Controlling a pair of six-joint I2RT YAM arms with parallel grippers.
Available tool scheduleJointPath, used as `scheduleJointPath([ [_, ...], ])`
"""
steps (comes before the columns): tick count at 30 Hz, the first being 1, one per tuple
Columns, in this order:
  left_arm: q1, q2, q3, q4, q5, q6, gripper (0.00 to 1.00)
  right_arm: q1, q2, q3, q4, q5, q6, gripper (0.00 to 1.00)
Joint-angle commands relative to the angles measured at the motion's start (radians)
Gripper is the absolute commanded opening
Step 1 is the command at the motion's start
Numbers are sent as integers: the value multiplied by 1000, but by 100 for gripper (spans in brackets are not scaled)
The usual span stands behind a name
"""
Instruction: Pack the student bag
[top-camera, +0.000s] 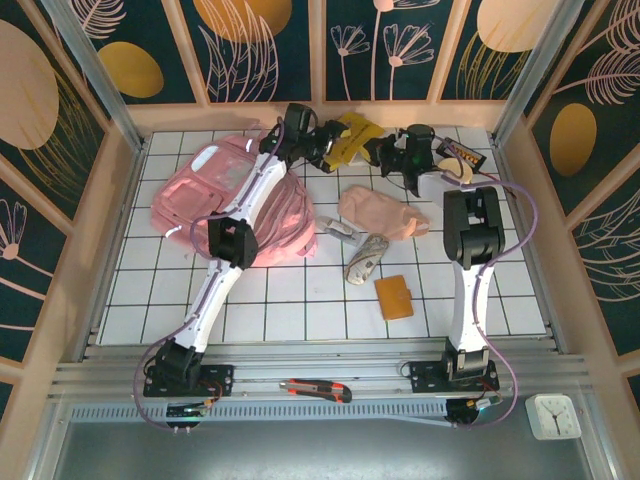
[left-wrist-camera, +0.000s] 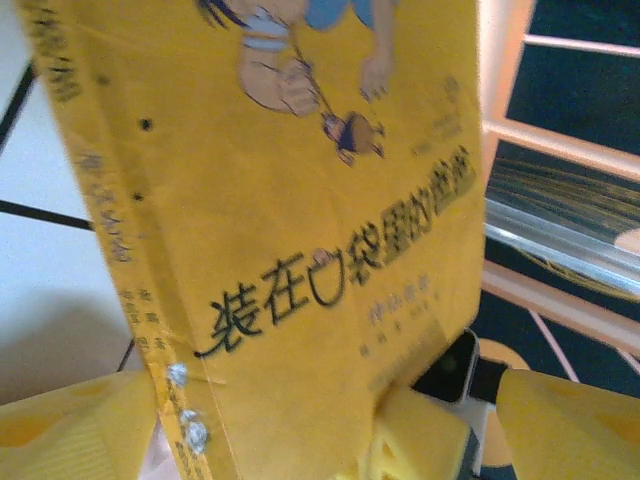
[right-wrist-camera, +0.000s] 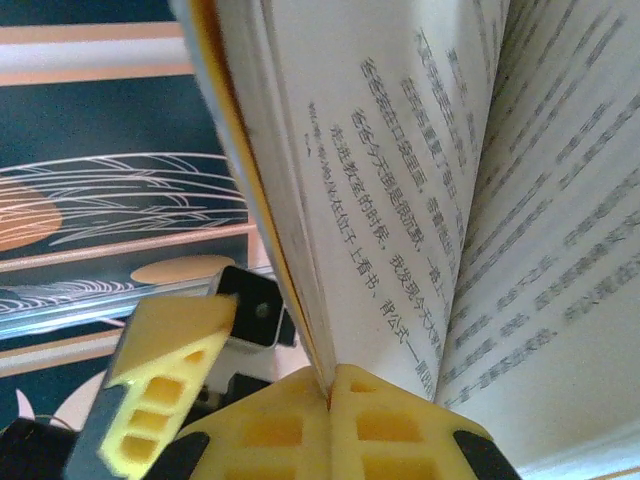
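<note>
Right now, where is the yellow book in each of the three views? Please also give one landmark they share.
Top external: the yellow book is upper centre.
Left wrist: its cover spans most of the picture.
Right wrist: its open pages rise from the shut fingers, centre and right.
Shared landmark: the dark patterned wall, at top, right and left respectively.

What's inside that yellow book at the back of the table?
White pages of black Chinese print show where the book fans open. The right gripper clamps the cover and some pages, which are pressed shut and hidden.
</note>
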Motion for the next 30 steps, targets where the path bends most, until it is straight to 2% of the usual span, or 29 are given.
scheduleJointPath([
  [1, 3, 28, 21, 47, -22, -30, 80, 37, -88, -18, 105, -53, 48, 0],
  [5, 3, 35, 20, 50, -13, -35, 77, 43, -93, -40, 125, -48, 63, 0],
  [9, 1, 20, 20, -19, -5, 9, 87, 38, -95, -45, 126, -25, 62, 0],
  [12, 3, 14, 21, -53, -13, 44, 85, 39, -82, -26, 143, -39, 84, 0],
  [13, 3, 16, 20, -43, -15, 35, 81, 43, -77, -25, 158, -46, 95, 0],
  [15, 3, 24, 21, -2, -14, 8, 67, 50, -77, -31, 177, -56, 116, 0],
  [16, 3, 26, 20, 20, -16, -9, 57, 55, -79, -36, 180, -62, 120, 0],
  [18, 4, 29, 20, 44, -19, -26, 47, 61, -90, -56, 183, -75, 123, 0],
  [20, 7, 25, 21, 42, -26, -19, 32, 67, -107, -89, 173, -109, 131, 0],
  [21, 8, 23, 21, 34, -28, -11, 28, 65, -125, -119, 167, -124, 130, 3],
  [22, 10, 20, 21, 23, -31, 1, 24, 65, -158, -159, 137, -135, 116, 20],
  [23, 13, 16, 21, 8, -37, 16, 16, 59, -206, -205, 63, -128, 75, 29],
  [25, 17, 7, 20, -12, -38, 42, 8, 47, -302, -255, -168, -98, -71, 45],
  [26, 19, 3, 21, -24, -38, 57, 0, 38, -345, -248, -324, -66, -174, 53],
  [28, 25, -5, 20, -43, -33, 87, 0, 22, -397, -217, -555, -13, -330, 62],
  [30, 32, -18, 20, -65, -30, 130, 0, -8, -418, -198, -691, 8, -420, 65],
])
